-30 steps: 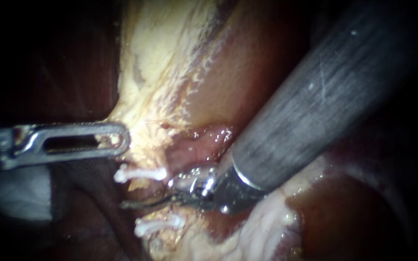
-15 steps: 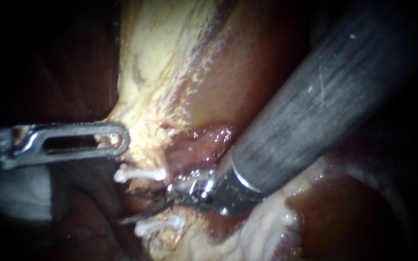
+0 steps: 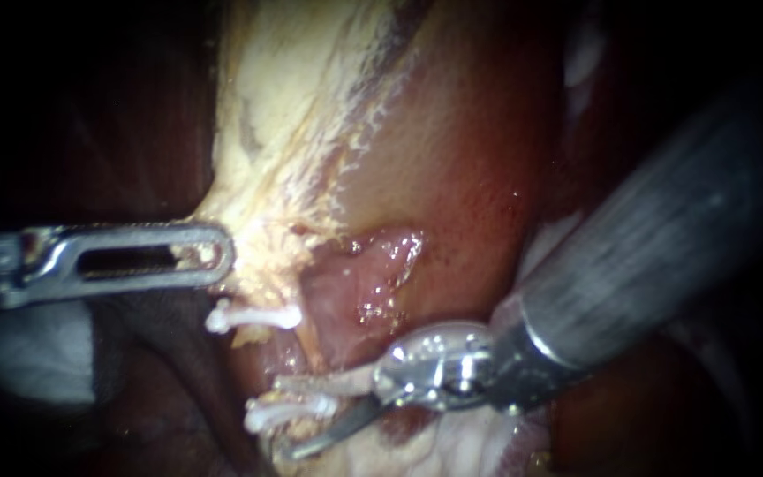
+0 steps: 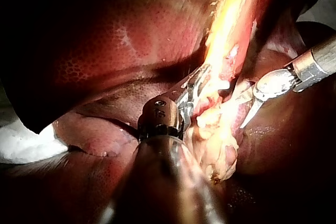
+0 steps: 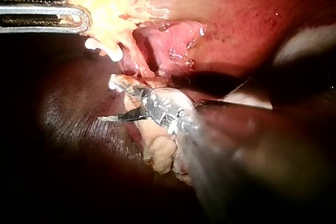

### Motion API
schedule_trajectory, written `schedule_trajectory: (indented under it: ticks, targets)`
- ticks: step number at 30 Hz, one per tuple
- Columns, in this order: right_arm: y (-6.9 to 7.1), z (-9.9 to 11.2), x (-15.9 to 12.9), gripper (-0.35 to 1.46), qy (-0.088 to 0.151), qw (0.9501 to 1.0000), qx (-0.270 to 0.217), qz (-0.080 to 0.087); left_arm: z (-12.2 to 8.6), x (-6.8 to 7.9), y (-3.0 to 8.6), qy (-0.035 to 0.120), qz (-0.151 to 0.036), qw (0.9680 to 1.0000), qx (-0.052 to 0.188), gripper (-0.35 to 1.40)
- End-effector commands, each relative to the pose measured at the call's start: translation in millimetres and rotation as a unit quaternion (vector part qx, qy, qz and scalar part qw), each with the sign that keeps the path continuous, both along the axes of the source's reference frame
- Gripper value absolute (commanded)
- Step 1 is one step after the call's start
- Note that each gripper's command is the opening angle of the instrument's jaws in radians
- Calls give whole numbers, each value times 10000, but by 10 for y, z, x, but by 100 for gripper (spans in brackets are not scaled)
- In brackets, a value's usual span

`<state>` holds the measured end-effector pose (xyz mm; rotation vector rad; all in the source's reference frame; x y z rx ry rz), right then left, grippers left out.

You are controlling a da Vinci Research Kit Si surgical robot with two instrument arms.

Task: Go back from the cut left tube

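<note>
I am holding my left instrument (image 3: 218, 256) level from the left. Its jaws are clamping the edge of the yellowish tissue (image 3: 284, 132) that is running up the middle of the endoscope view. My right instrument (image 3: 286, 420) is coming in from the upper right. Its two thin blades are standing apart with a clear gap between them, and they are gripping nothing.

The upper blade is lying just above the lower clip (image 3: 289, 411) and the lower blade is pointing down past it. I cannot tell whether either blade is touching that clip. The upper clip (image 3: 253, 316) is sitting just below my left jaws, apart from the blades.

The cut tube (image 3: 253, 336) is lying between the two clips with its ends parted, and a yellowish stump is showing right under the upper clip. A pink raw patch (image 3: 355, 283) is glistening beside the upper clip, above the right instrument's metal wrist.
</note>
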<state>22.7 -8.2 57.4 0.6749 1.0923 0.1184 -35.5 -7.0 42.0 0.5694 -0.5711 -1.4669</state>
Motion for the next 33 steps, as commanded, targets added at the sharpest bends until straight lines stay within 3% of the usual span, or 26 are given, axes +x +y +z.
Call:
schedule_trajectory:
  ticks: [1, 5, 10, 16, 20, 24, 33]
  targets:
    - [3, -2, -11, 128, 4, 9999, -140, 58, 2, 0, 0, 5, -2, 10000, -3, -35]
    - [22, -11, -46, 135, -36, 9983, -500, 306, 2, 0, 0, 4, -1, 10000, -3, -35]
    - [53, -31, -90, 140, 102, 9957, -709, 589, 2, 0, 0, 4, 0, 10000, -3, -35]
    - [77, -52, -125, 143, 138, 9909, -1063, 809, 2, 0, 0, 4, -1, 10000, -3, -35]
    - [84, -60, -138, 143, 102, 9886, -1225, 869, 4, -2, -1, 8, -5, 10000, -9, -35]
    - [87, -61, -145, 143, 71, 9875, -1297, 896, 19, -9, -8, 39, -32, 10000, -63, -35]
    - [90, -58, -151, 143, 148, 9860, -1363, 952, 62, -46, -22, -82, 35, 10000, -40, -35]
